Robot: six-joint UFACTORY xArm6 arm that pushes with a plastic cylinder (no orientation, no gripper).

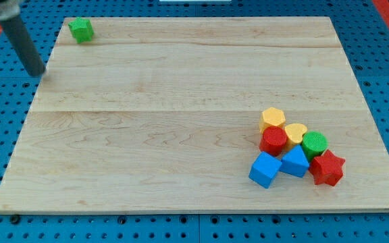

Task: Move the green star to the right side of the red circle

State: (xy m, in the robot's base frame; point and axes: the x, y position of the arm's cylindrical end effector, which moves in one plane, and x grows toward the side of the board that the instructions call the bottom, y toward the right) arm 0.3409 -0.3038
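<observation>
Camera view: green star (81, 30) lies right of my tip (38, 72), apparently apart.

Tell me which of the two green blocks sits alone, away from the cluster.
The green star, at the board's top-left corner near my tip. The other green block, a cylinder, is packed into the cluster at the view's lower right, beside the yellow heart.

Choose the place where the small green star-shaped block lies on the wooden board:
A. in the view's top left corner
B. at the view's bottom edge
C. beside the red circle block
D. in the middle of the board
A: the green star sits alone in the view's top left corner of the wooden board, far from the red circle; my tip stands just off the board's left edge, below the star.
</observation>
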